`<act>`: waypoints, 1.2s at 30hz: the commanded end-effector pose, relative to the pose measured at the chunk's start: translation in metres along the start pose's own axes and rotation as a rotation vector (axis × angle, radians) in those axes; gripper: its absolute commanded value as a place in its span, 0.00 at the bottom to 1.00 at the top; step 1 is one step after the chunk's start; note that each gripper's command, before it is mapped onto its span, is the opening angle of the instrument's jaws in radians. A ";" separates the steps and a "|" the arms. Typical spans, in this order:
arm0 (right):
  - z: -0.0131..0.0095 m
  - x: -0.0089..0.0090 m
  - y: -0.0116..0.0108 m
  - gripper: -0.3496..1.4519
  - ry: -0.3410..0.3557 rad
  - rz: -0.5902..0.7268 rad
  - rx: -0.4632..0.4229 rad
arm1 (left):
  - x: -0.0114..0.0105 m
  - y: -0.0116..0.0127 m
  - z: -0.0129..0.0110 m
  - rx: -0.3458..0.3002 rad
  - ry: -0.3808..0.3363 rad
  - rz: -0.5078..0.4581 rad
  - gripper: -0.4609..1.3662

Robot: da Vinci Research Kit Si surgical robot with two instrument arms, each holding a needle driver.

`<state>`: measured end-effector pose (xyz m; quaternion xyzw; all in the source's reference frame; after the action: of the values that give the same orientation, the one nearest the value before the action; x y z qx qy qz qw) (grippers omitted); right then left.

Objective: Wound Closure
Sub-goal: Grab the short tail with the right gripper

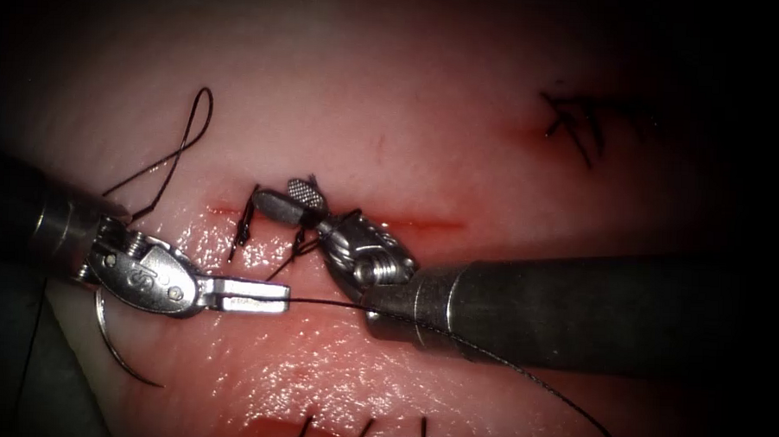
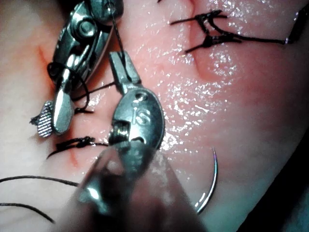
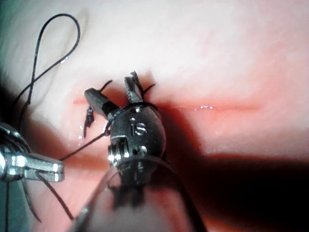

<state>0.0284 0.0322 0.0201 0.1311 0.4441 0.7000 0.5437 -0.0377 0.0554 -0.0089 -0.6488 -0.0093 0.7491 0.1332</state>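
The cut (image 1: pixel 407 221) runs across the tissue (image 1: pixel 394 98). My left tool (image 1: pixel 279 297) comes in below the cut's left end, jaws shut on the thread (image 1: pixel 335 304), which runs to the right over the other shaft. My right tool (image 1: pixel 278 193) hovers over the left end of the cut with its jaws open, one serrated pad (image 1: pixel 302 189) facing up, and thread wound round its jaws (image 2: pixel 63 72). The curved needle (image 1: pixel 113 343) lies free on the tissue beneath the left tool, also seen from the left wrist (image 2: pixel 212 183). Neither tool holds it.
A tied stitch (image 1: pixel 244 226) crosses the cut's left end, and a slack thread loop (image 1: pixel 189 134) lies above left. Older stitches sit at the upper right (image 1: pixel 574 121) and along the lower edge (image 1: pixel 365 429). Red fluid wets the tissue below the cut.
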 end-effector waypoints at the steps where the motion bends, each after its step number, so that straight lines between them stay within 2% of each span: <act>1: -0.0001 0.0001 -0.0001 0.54 0.000 -0.002 0.000 | 0.0000 0.0000 -0.0001 -0.006 0.000 0.000 0.06; 16: -0.0028 -0.0007 -0.0019 0.58 0.016 -0.088 0.010 | 0.0012 0.0005 -0.0005 -0.003 -0.005 0.002 0.06; 26: -0.0041 -0.0005 -0.0021 0.57 0.065 -0.109 -0.031 | 0.0014 0.0006 -0.0004 -0.001 -0.003 0.007 0.06; 36: -0.0048 0.0006 -0.0011 0.61 0.143 -0.097 -0.121 | 0.0011 0.0005 -0.0001 0.002 -0.004 0.008 0.06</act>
<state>0.0255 0.0306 0.0165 0.0235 0.4430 0.7076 0.5500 -0.0378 0.0551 -0.0101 -0.6466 -0.0045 0.7513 0.1321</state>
